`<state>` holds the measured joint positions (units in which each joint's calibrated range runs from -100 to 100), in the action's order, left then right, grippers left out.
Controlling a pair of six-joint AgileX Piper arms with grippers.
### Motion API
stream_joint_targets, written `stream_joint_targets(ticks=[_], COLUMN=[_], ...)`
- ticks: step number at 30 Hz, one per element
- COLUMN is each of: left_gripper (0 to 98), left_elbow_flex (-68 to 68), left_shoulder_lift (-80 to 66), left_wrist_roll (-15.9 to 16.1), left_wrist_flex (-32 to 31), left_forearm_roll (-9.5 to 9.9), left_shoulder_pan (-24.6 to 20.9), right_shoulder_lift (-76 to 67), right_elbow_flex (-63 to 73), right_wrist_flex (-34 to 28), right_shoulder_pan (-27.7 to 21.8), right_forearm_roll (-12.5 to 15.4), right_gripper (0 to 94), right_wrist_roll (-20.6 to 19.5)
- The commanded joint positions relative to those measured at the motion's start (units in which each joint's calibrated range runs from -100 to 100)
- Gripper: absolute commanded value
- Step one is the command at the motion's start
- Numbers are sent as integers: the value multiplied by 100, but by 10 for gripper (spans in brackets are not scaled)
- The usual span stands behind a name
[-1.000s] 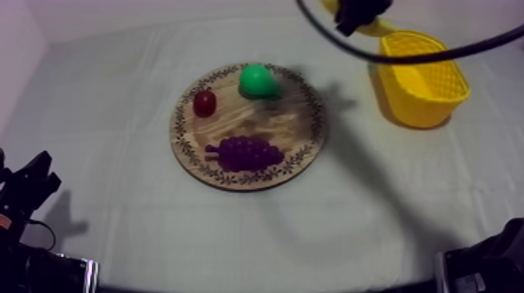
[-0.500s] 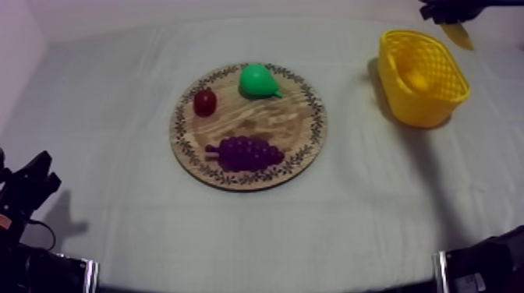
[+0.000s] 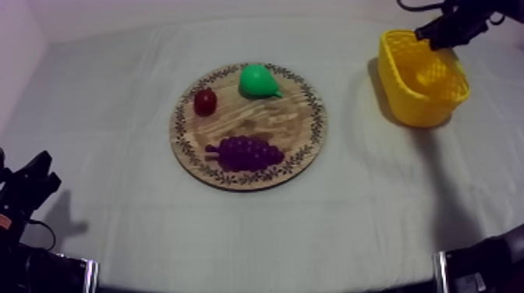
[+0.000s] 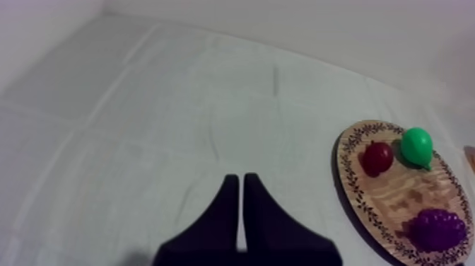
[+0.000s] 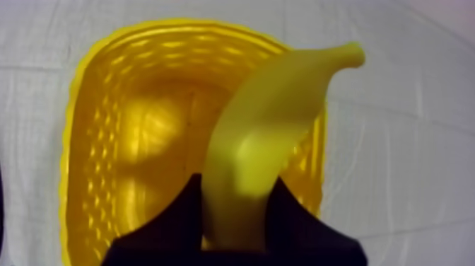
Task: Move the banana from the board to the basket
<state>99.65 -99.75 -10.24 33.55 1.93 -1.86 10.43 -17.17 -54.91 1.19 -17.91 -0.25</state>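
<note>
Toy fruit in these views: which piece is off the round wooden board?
The yellow banana, held in the right tool over the yellow basket; the green pear, small red fruit and purple grapes lie on the round wooden board.

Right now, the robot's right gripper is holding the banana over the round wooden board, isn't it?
No, not over the wooden board. The right gripper is shut on the banana, but it holds it over the yellow basket. The right wrist view shows this.

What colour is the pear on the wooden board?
Green; the top view shows the pear best.
</note>
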Motion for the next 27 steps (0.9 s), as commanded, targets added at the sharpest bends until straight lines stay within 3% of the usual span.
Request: stream_joint_targets(ticks=[1, 8, 14, 18, 23, 27], left_gripper=[0, 0, 0, 0, 0, 0], left_elbow_flex=[1, 1, 1, 1, 1, 1], left_shoulder_lift=[0, 0, 0, 0, 0, 0], left_wrist_roll=[1, 1, 1, 1, 1, 1], left_wrist_flex=[0, 0, 0, 0, 0, 0], left_forearm_roll=[0, 0, 0, 0, 0, 0], left_shoulder_pan=[2, 2, 2, 2, 2, 2], right_shoulder_lift=[217, 669, 772, 696, 387, -144], right_elbow_flex=[35, 84, 20, -45, -134, -237], right_wrist_flex=[8, 151, 233, 267, 293, 316], right_shoulder_pan=[-15, -68, -83, -87, -95, -122], right_forearm_roll=[9, 9, 65, 101, 162, 299], right_gripper=[13, 45, 336, 429, 397, 204], right_wrist_roll=[-16, -36, 90, 155, 229, 342])
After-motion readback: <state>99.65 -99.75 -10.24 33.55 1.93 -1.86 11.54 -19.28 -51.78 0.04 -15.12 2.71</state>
